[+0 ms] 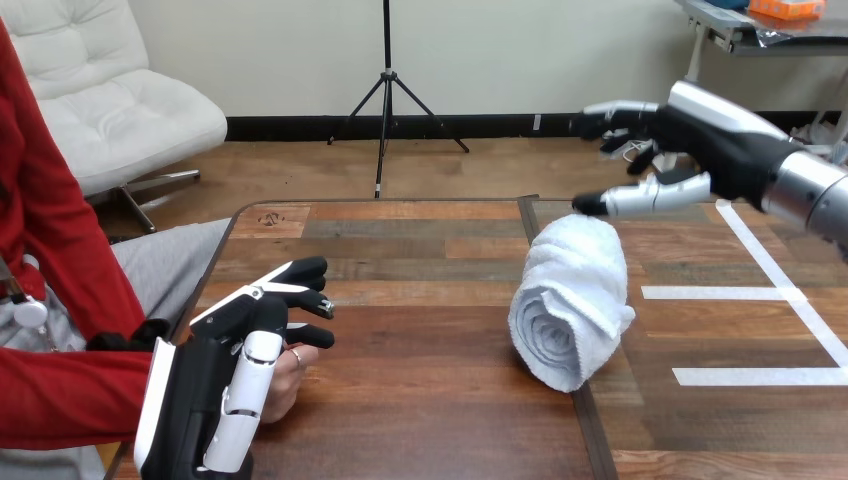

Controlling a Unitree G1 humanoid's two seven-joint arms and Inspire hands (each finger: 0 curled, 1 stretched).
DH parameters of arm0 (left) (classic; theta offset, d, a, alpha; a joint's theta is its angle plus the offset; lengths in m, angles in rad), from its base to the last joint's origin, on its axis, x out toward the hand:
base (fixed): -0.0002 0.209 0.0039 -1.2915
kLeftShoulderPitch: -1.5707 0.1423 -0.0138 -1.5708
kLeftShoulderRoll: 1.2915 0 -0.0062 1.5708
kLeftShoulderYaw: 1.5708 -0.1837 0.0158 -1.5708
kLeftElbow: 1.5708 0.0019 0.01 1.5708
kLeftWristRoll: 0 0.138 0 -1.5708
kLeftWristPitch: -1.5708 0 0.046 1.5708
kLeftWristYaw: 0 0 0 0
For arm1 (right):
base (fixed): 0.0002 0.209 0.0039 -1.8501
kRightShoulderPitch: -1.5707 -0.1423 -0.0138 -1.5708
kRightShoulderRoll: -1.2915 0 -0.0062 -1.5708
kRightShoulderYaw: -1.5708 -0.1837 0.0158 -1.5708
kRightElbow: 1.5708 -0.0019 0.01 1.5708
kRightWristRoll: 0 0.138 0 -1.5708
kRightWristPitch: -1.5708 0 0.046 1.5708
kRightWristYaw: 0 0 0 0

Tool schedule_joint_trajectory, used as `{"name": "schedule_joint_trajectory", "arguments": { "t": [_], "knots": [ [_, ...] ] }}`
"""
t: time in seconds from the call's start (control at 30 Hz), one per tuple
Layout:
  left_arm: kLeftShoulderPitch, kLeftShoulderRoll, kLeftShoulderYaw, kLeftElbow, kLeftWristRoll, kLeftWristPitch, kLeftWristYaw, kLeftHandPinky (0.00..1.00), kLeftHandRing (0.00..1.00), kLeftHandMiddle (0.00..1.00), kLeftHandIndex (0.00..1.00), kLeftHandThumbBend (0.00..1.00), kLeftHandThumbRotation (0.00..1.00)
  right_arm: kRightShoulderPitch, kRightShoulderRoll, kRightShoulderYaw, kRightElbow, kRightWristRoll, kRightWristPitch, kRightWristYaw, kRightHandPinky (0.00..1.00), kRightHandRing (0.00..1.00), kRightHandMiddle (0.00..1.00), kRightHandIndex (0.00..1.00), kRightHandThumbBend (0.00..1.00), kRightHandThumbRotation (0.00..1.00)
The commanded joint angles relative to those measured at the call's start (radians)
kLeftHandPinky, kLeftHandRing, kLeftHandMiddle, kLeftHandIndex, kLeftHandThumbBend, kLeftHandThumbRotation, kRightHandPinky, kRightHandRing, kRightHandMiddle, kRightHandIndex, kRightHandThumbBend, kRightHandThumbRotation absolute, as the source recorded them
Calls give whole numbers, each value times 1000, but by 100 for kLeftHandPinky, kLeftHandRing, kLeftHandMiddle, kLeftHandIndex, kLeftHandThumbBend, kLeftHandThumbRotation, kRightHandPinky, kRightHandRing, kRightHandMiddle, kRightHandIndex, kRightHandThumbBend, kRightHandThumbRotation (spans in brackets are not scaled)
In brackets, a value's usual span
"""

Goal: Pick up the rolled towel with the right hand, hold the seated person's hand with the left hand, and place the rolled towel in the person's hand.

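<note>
Reaching for the rolled towel, which lies untouched on the table, just right of centre.
Right hand hovers at two o'clock, spread and empty, seemingly lining up its grasp; left hand, at eight o'clock, partly covers the person's hand from view without closing around it, though whether it is steadying it cannot be told.

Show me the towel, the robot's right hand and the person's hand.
towel [575, 300], head view, middle of the roll.
right hand [703, 150], head view, its palm.
person's hand [284, 384], head view, its curled fingers.
</note>
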Motion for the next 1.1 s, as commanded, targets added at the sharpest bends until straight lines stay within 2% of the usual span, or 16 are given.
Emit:
{"name": "schedule_joint_trajectory", "arguments": {
  "t": [0.0,0.23,0.43,0.6,0.8,0.9,0.93,1.07],
  "knots": [
    [-24,-50,3,-17,13,-25,10,56,79,77,50,49,87,-88,-39,-29,-20,18,-30,-17,75,84,85,85,99,98],
    [-25,-54,-2,-17,5,-22,12,56,78,76,50,49,86,-106,-44,-16,-16,-15,-48,-55,78,85,84,85,100,100],
    [-27,-52,-4,-16,4,-22,12,56,78,76,50,49,86,-116,-43,5,-11,-56,-61,-77,77,84,84,85,100,100],
    [-27,-54,-6,-16,9,-23,15,55,78,76,50,48,87,-124,-42,29,5,-103,-76,-98,73,83,85,86,100,93],
    [-27,-53,-7,-16,14,-24,18,55,78,77,50,48,88,-142,-55,93,26,-220,-109,-182,72,84,86,87,100,83],
    [-28,-52,-7,-13,13,-27,18,55,78,77,50,49,88,-154,-64,135,44,-294,-132,-251,72,84,86,88,100,78],
    [-28,-53,-7,-11,12,-28,18,55,78,77,50,49,88,-161,-70,159,48,-334,-140,-282,72,84,87,88,100,77],
    [-27,-57,-6,-9,15,-31,23,56,78,76,50,50,88,-184,-81,218,71,-428,-166,-358,76,86,89,91,100,73]
  ]
}}
